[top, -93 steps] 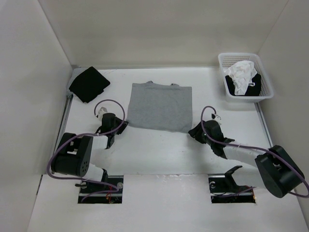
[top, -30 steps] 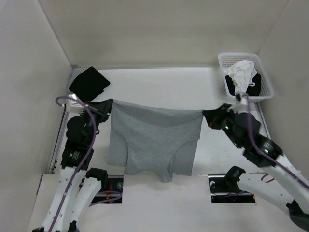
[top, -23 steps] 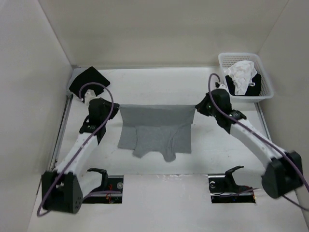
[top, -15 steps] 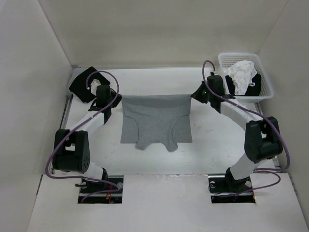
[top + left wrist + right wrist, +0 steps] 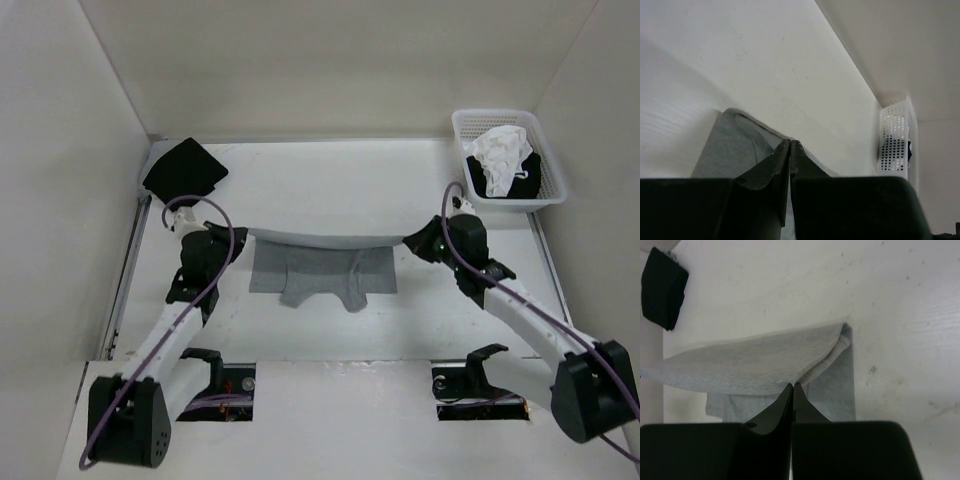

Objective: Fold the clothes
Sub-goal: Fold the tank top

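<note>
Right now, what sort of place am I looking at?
Likely a robot test cell for folding laundry: plain white walls box in the table, a left arm and right arm are bolted to it, with a grey top and a full basket.

Basket [image 5: 895,145] partly behind left tool [image 5: 790,142], tank top [image 5: 755,365] cut off at right wrist view's left edge

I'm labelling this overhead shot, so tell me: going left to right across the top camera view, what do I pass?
black cloth square → left pincer → grey tank top, gripped at either end → right pincer → white basket
</note>
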Robot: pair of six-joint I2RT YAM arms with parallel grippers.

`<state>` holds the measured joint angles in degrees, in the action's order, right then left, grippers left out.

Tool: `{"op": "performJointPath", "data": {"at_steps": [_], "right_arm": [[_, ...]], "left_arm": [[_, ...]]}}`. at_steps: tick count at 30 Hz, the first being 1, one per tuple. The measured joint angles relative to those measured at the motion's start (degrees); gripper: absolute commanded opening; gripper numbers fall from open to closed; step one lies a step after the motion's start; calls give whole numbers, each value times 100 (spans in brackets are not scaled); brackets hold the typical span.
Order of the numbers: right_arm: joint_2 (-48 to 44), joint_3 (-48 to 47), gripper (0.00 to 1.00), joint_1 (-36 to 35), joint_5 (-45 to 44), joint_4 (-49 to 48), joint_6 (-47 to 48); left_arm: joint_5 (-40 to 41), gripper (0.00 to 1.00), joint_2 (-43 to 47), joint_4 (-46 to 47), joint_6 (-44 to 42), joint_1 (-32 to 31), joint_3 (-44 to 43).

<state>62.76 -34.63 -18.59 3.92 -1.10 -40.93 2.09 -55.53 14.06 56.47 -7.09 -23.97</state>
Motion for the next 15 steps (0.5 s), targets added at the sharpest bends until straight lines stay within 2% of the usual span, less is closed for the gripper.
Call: {"op": "performJointPath", "data": {"at_steps": [6, 11, 13, 15], "right_arm": [[-1241, 863, 0, -540, -205, 251, -306], [-1644, 1451, 1, -901, -396, 531, -715], [-1705, 1696, 7, -1005, -444, 610, -916], [-1755, 1880, 20, -1130, -485, 732, -1121]], "left_arm": [[-173, 1, 1578, -627, 2, 66, 717], [-275, 4, 2420, -1191, 15, 70, 1156], [-310, 10, 2608, -1397, 59, 98, 1381], [-350, 17, 2771, -1631, 144, 184, 1626]]}}
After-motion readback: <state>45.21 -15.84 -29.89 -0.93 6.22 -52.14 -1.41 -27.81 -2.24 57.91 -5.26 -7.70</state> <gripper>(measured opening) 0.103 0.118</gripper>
